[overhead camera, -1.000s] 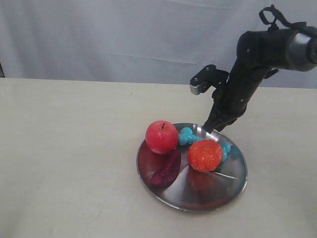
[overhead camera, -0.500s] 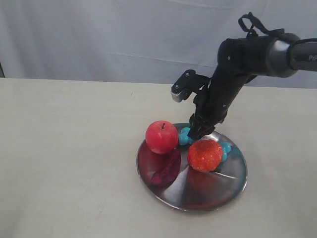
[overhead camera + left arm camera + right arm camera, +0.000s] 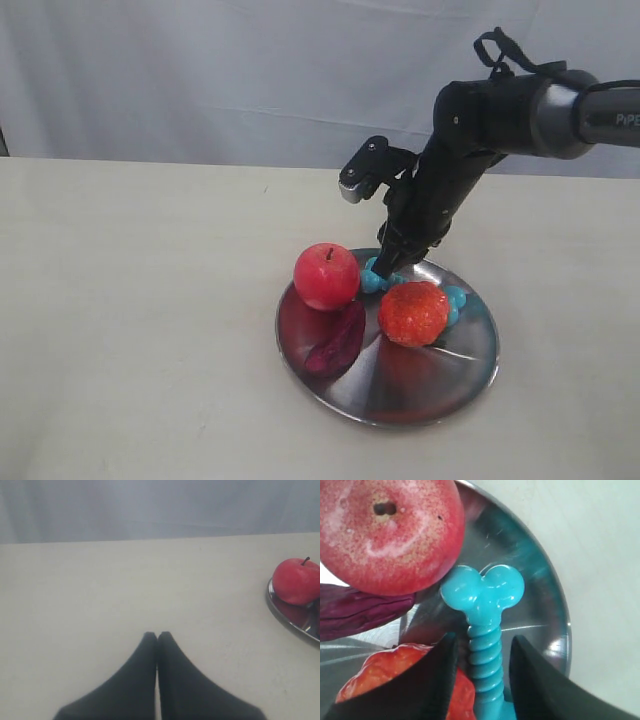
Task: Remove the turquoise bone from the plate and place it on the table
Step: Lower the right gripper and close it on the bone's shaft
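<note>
From the exterior camera you see the turquoise bone [image 3: 372,277] lying across the plate [image 3: 440,385] from 12 to 2 o'clock, with the right pincer [image 3: 386,266] down at its end beside the apple [image 3: 326,275]. Your left wrist camera shows the left pincer [image 3: 157,636] pressed closed and empty above the surface [image 3: 75,605]. Your right wrist camera shows the right pincer's fingers [image 3: 432,680] narrowly parted astride the bone's ribbed shaft, with a gap on each side.

Right gripper [image 3: 484,641] fingers straddle the turquoise bone [image 3: 482,597] shaft, narrow gaps either side. Apple [image 3: 326,275] sits just beside one knobbed end; red-orange fruit [image 3: 413,313] crowds the shaft. Broad bare table [image 3: 140,300] surrounds the plate [image 3: 440,385].
</note>
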Robot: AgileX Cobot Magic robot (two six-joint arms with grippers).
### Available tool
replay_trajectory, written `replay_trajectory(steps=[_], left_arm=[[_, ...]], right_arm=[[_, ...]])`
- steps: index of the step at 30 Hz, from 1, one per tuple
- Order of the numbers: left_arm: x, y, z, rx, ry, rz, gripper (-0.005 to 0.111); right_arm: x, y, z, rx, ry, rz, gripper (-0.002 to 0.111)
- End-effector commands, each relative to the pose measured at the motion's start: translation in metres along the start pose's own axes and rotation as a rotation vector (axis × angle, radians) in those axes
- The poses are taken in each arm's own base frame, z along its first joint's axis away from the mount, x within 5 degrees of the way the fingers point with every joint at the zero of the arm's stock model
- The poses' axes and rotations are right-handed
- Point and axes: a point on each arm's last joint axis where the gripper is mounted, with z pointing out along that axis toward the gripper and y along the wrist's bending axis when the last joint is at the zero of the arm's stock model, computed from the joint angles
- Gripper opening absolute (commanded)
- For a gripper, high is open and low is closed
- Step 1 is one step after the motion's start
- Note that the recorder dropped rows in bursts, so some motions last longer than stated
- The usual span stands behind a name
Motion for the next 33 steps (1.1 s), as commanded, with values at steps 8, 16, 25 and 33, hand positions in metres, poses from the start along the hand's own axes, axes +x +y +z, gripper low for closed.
replay_trajectory(steps=[8,16,25,33], left_arm=[[0.001,0.000,0.000,0.003,0.001,0.000,0.000],[0.001,0.000,0.000,0.003,0.001,0.000,0.000],[0.001,0.000,0.000,0.003,0.001,0.000,0.000],[0.001,0.000,0.000,0.003,0.001,0.000,0.000]], right_arm=[[0.001,-0.001,0.005,0.014,0.023,-0.026,0.034],[0.009,0.001,0.034,-0.008,0.089,-0.047,0.034],[0.008,-0.001,0.038,0.006,0.071,-0.044,0.034],[0.010,0.001,0.046,-0.011,0.084,-0.037,0.034]])
